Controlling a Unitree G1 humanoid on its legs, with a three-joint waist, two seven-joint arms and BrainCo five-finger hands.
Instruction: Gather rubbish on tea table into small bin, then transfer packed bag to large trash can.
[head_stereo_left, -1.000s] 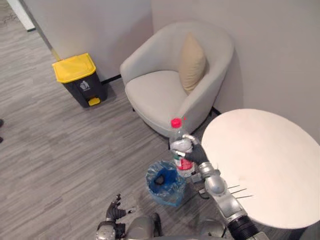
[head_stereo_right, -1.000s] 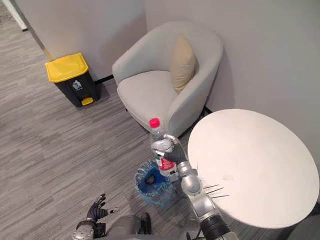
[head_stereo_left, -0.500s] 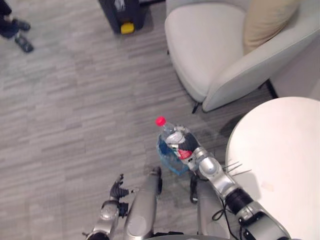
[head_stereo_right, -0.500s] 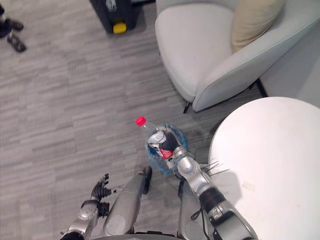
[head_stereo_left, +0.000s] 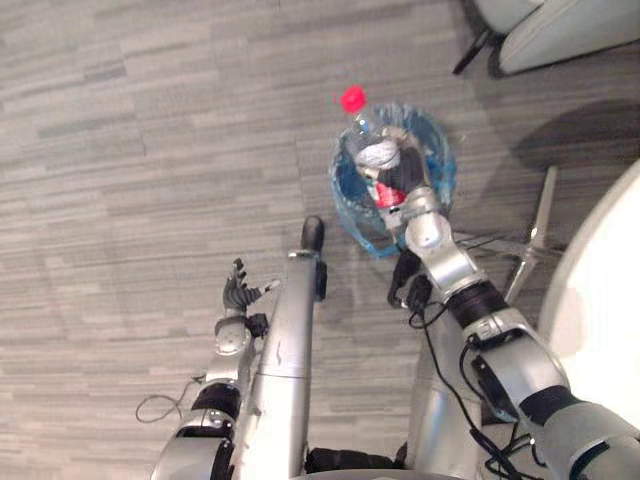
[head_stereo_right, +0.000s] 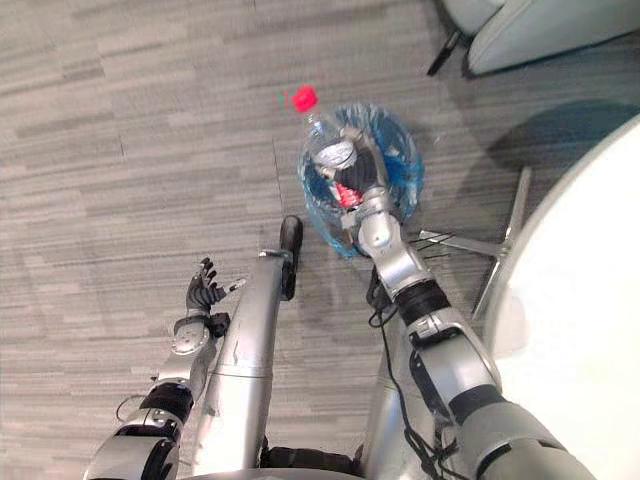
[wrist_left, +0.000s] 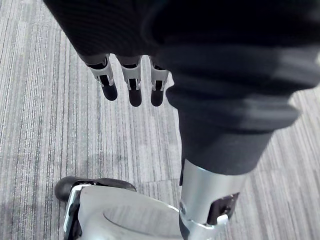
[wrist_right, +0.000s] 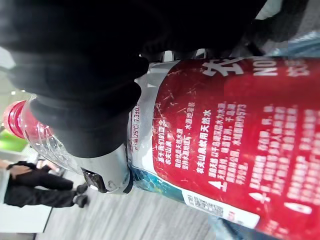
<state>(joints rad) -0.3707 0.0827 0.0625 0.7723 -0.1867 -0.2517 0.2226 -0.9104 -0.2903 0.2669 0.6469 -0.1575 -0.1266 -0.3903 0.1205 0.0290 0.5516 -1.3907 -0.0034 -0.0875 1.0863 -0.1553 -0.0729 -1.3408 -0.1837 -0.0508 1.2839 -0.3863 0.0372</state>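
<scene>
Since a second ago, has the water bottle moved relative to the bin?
Yes: from above the small bin, the right hand lowered the water bottle towards its opening.

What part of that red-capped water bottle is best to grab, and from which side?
The wide labelled middle of the bottle, from the side, fingers wrapped round it, as the right hand does over the small bin. The body is round and even there; the neck tapers.

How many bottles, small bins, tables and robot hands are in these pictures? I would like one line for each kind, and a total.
Bottle: 1
Small bin: 1
Table: 1
Hands: 2, left hand and right hand
Total: 5
</scene>
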